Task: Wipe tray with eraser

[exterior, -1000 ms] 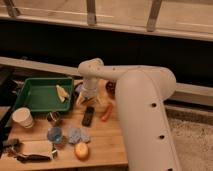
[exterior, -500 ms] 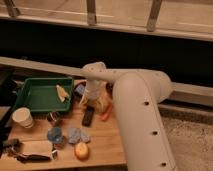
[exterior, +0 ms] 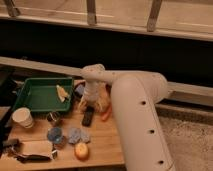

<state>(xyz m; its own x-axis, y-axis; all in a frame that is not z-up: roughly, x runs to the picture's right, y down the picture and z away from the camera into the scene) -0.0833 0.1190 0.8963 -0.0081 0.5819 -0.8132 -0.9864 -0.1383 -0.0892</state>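
Reach-to-grasp step: hand [exterior: 91, 102] hangs just above eraser [exterior: 88, 116] on desk [exterior: 102, 146], grip state cannot tell; you next need a secure pinch, then carry it left to the tray [exterior: 38, 95].

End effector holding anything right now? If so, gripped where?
Cannot tell. The end effector sits low over the eraser, which appears to lie on the table near the tray.

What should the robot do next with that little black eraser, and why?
Probably close the gripper on the eraser. The eraser lies on the wooden table just below the gripper, right of the green tray. It does not look picked up yet, so wiping cannot start.
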